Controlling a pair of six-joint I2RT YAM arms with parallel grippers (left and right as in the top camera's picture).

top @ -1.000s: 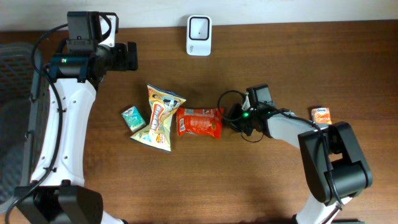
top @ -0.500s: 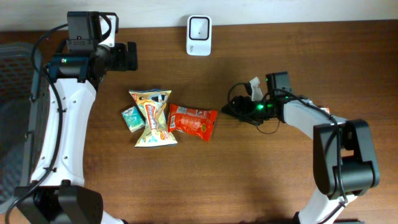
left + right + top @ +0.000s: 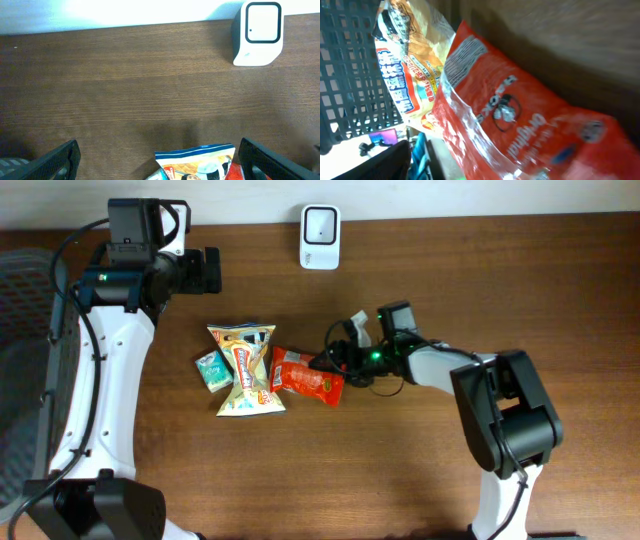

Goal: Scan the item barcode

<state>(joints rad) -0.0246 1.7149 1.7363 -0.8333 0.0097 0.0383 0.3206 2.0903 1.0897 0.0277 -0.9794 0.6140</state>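
right hand (image 3: 338, 359) back beside red packet (image 3: 312, 377)

A yellow snack bag (image 3: 247, 370) lies left of the middle of the brown wooden tabletop (image 3: 400, 480), with a small teal packet (image 3: 211, 369) touching its left side (print too small to read). A dark mesh basket (image 3: 25, 320) sits at the tabletop's left edge.

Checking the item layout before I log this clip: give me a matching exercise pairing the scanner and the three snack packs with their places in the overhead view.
Things:
1. white box-shaped scanner
2. red foil snack packet
3. yellow crisp bag
4. small teal packet

Places:
A. leftmost of the three packs
B. alone, apart from the pile
C. rightmost of the packs
D. middle of the packs

Pairs: 1-B, 2-C, 3-D, 4-A.
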